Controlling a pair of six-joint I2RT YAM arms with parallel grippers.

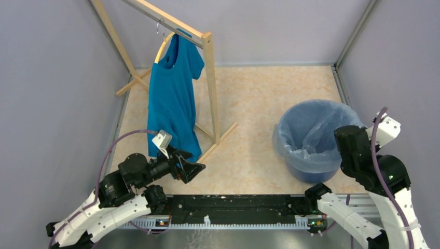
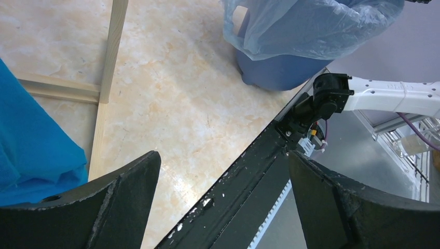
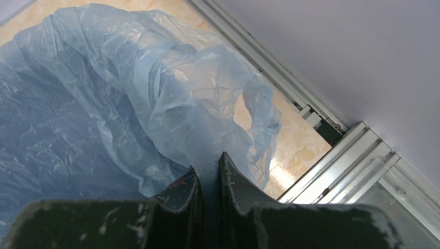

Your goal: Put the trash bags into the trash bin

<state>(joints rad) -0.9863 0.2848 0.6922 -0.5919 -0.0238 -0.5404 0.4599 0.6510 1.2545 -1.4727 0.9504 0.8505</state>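
The trash bag [image 1: 311,129] is a thin, pale-blue film, see-through and full of fine wrinkles. From the right wrist it looks cloudy where it bunches and almost clear where a single layer stretches over the table. It sits in the trash bin [image 1: 311,174], a round, medium-blue bucket standing on the right side of the marbled beige table [image 1: 249,104]. The film lines the inside of the bin and is turned out over the rim, hanging in a loose, crumpled skirt partway down the outer wall. Bare blue plastic shows below it on the near side. All I can make out inside the bin is the bag's own folds. At the bin's right edge, the right gripper [image 3: 210,166] is pinched tight on a gathered fold of the film. Its two dark fingers are nearly touching, with the plastic running down between them and a loose loop of bag puffing up just beyond the tips. Across the table, the left gripper [image 1: 193,167] is held well above the surface with its jaws spread wide and nothing between them, close beside the hem of a teal T-shirt [image 1: 171,104]. The shirt hangs from a hanger [image 1: 163,46] on a wooden rack [image 1: 210,78], well apart from the bin. A black rail [image 1: 233,207] runs along the near edge between the arms.
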